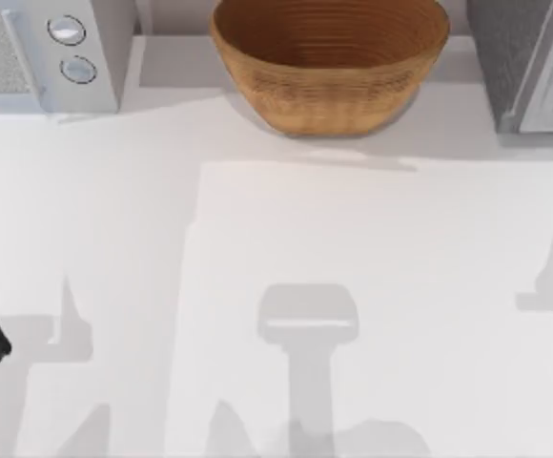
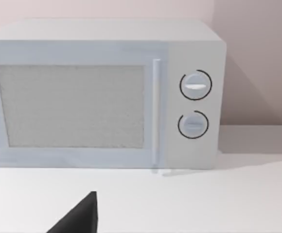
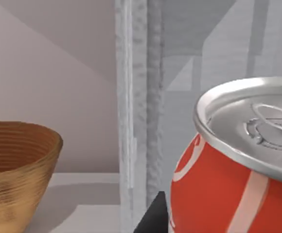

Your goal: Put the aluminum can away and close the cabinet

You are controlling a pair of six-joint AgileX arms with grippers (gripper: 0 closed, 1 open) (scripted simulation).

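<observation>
Right claw (image 3: pixel 153 218) holding the aluminum can (image 3: pixel 238 170) close, near the open cabinet (image 3: pixel 136 121); grip itself hidden, so cannot tell how wide. Light, thin-walled, slick: best gripped gently mid-body. Left claw (image 2: pixel 78 218) parked over the counter (image 1: pixel 353 286); cannot tell its opening. Farther back, basket (image 1: pixel 329 67) and microwave (image 2: pixel 102 92).

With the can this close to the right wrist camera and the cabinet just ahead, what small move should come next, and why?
Probably ease the right arm forward to carry the aluminum can past the cabinet edge into its opening. The can sits right at the right wrist camera, the cabinet just beyond it, beside the woven basket.
</observation>
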